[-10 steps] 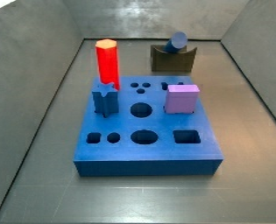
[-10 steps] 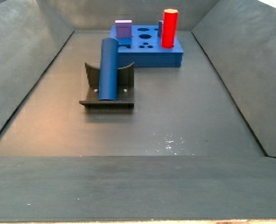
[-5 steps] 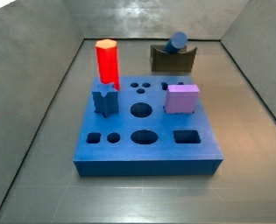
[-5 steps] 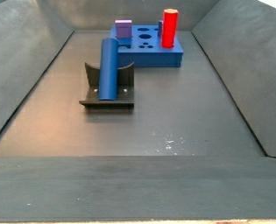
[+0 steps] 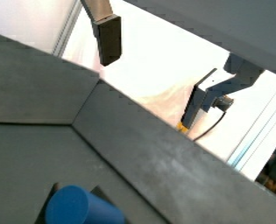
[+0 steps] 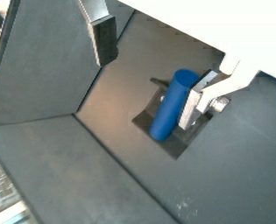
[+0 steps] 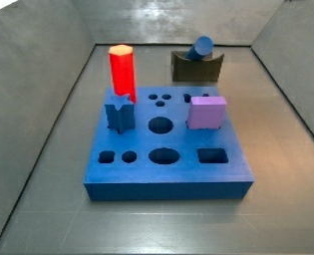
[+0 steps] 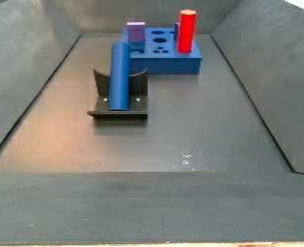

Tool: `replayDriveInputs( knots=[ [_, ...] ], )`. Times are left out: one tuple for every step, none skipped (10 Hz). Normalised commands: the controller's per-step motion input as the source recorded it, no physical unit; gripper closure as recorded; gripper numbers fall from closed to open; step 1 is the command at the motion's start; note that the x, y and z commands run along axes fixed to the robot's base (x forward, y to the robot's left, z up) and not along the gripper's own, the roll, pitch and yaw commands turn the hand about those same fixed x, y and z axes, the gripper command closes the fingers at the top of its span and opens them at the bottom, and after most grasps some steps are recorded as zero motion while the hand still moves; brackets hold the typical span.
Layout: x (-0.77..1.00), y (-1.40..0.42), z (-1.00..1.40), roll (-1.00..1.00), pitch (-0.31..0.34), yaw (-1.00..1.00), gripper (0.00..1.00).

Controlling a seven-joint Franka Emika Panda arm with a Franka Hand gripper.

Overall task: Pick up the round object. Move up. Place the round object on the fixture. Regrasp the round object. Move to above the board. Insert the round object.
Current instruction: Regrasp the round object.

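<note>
Silver plates with dark pads frame both wrist views: the end effector [image 6: 164, 52] is spread wide, with nothing between its fingers [image 6: 102, 37], and the side views do not show it at all, so it hangs somewhere above or outside what they cover.

Outward from the fingers, a wrist view looks down on the peg [image 6: 169, 107], the long blue cylinder, which rests in the notch of the fixture [image 6: 189, 118]. There it lies between the two fingers' lines but well below them, nearer the finger with the pale bracket. In the other wrist view only a rounded blue end [image 5: 77, 206] shows at the edge.

In a side view the peg [image 8: 118, 73] leans on the fixture [image 8: 116, 108], tilted, with its lower end at the base plate and its upper end raised toward the board [image 8: 165, 56]. The fixture stands on the floor near a side wall of the bin, apart from the board. From the opposite side, only the peg's round end [image 7: 202, 45] shows above the fixture [image 7: 194, 67], behind the board [image 7: 166, 149].

My judgement is that the regrasp comes next, and it turns on the peg's tilted long axis: the fingers should close across the shaft, not along it. The large round hole [image 7: 160, 126] looks free.
</note>
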Motion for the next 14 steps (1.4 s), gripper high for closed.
replayDriveInputs(
  knots=[
    [0.16,-0.05,0.0,0.3,0.139,0.26,0.0],
    [0.15,-0.05,0.0,0.23,0.101,0.26,0.0],
    [0.13,-0.05,-0.01,0.2,0.073,0.26,0.0],
    [0.11,-0.06,-0.02,0.19,0.035,0.24,0.0],
    [0.1,-0.06,-0.01,0.19,0.018,0.22,0.0],
    [0.04,0.04,-1.0,0.23,-0.158,0.22,0.0],
    [0.04,0.04,-1.0,0.23,-0.165,0.19,0.0],
    [0.05,0.04,-1.0,0.19,-0.19,0.1,0.0],
    [0.05,0.03,-1.0,0.16,-0.196,0.07,0.0],
    [0.06,0.03,-1.0,0.12,-0.197,0.0,0.0],
    [0.06,0.03,-1.0,0.09,-0.188,-0.04,0.0],
    [0.06,0.03,-1.0,0.08,-0.167,-0.07,0.0],
    [0.06,0.03,-1.0,0.06,-0.146,-0.09,0.0],
    [0.06,0.03,-1.0,0.05,-0.105,-0.11,0.0]
  ],
)
